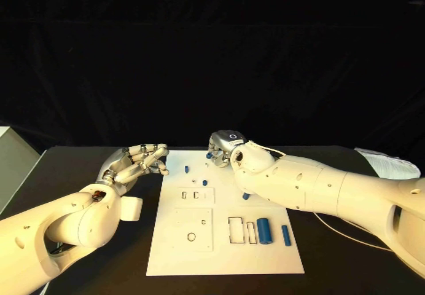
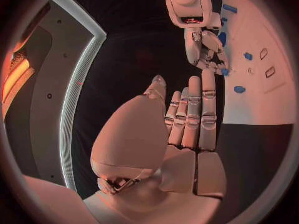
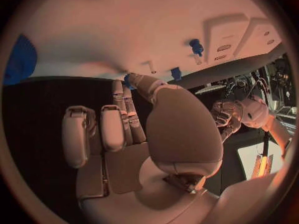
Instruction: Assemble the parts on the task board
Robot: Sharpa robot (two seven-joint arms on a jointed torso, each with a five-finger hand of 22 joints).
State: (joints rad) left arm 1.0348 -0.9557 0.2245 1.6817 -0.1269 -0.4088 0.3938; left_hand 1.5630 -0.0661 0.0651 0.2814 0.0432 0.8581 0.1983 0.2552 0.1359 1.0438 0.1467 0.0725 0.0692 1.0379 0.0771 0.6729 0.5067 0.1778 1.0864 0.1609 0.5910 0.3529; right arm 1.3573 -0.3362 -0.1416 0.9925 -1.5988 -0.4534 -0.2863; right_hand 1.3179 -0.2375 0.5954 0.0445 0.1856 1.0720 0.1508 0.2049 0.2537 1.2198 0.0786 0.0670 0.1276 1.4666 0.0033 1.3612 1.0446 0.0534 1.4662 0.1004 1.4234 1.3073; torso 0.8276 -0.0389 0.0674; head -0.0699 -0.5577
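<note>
Two white arms reach in over the black bench (image 1: pixel 88 166) toward the white board (image 1: pixel 226 246), which lies in the middle of the head view. The left hand (image 1: pixel 137 161) sits at about 9 o'clock from the board's far end, just off its left edge, palm turned sideways and fingers close together with nothing in them; the left wrist view shows those fingers (image 2: pixel 194 114) laid straight and side by side, thumb apart. The right hand (image 1: pixel 223 147) hangs over the board's far edge at about 12 o'clock, wrist bent downward, fingers pointing at the board. In the right wrist view its thumb and one fingertip (image 3: pixel 134 79) meet near a small blue piece (image 3: pixel 127 80); it seems pinched there, though the spot is too small to be sure. Other blue parts lie on the board: a fat cylinder (image 1: pixel 263 231) and a thin rod (image 1: pixel 286 235) at about 4 o'clock, and small pegs (image 1: pixel 204 182) near its far half.
</note>
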